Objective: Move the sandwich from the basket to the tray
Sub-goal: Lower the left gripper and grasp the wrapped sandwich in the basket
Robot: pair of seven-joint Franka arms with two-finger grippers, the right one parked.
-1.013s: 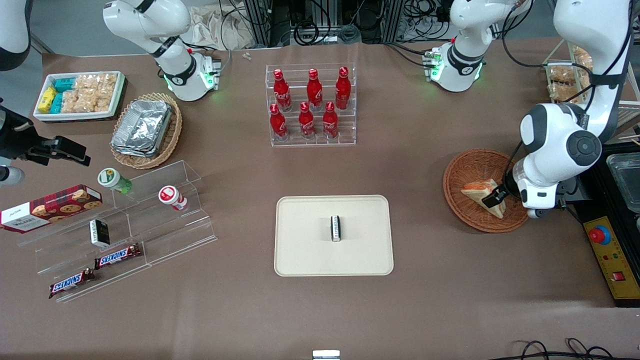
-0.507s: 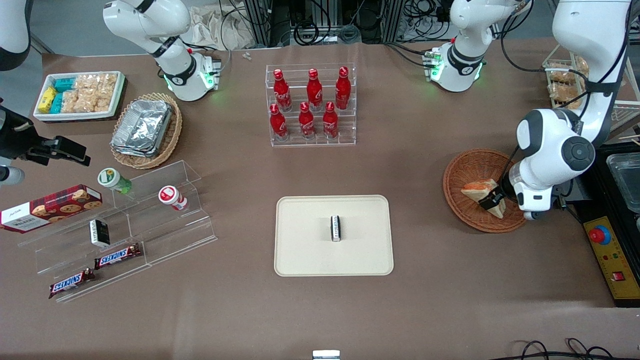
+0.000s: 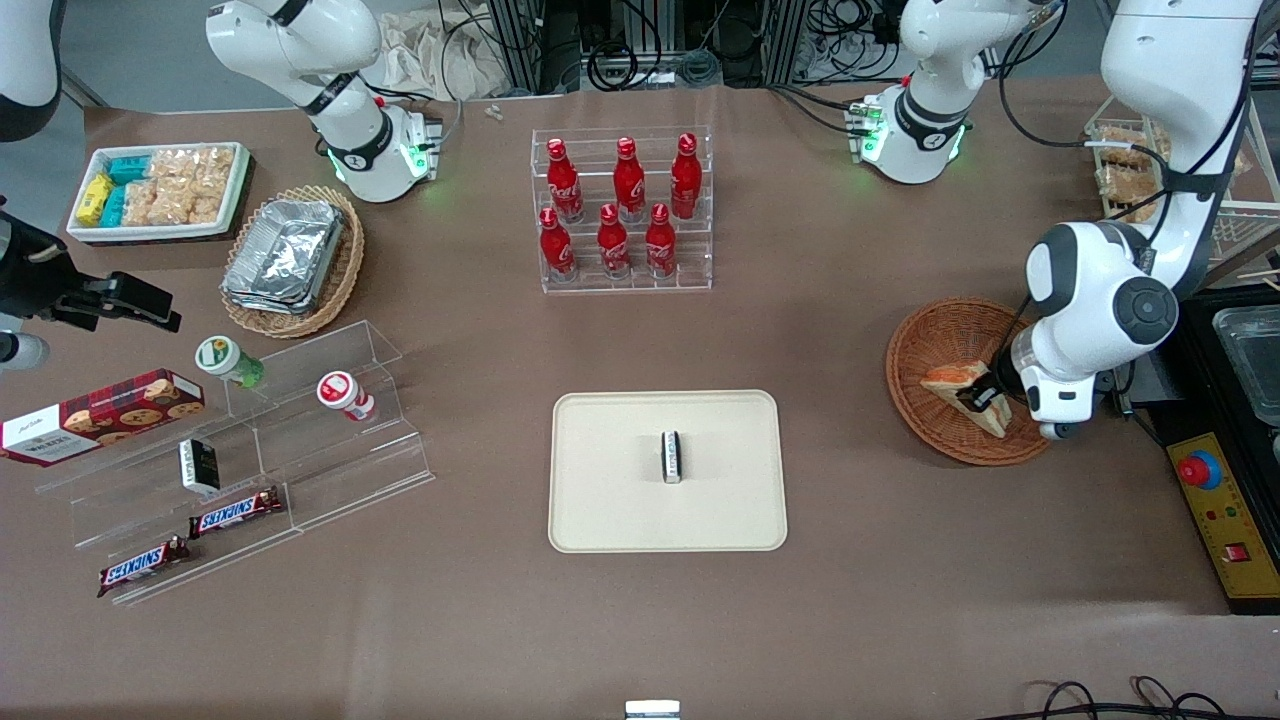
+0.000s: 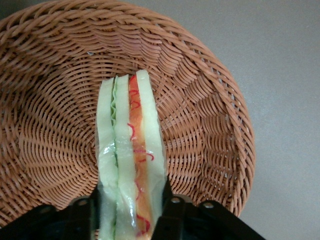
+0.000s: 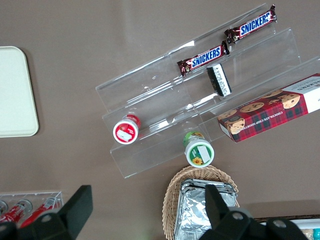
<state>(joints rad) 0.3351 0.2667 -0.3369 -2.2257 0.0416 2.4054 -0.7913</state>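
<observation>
My gripper [image 3: 985, 398] sits low inside the round reddish-brown wicker basket [image 3: 935, 345], its raised rim all round. On the cream rectangular tray [image 3: 600, 500], a small upright packet [image 3: 672, 456] occupies the middle.

I get bright, even overhead light in the front view. The table [image 3: 900, 620] shows only faint, soft shadows, and the foil trays [image 3: 283, 255] glare. On the left wrist camera the basket [image 4: 210, 125] weave is crisp, while the gripper [image 4: 127, 212], clamped on the sandwich [image 4: 131, 145], goes dark and blurred. The wrap glints.
</observation>
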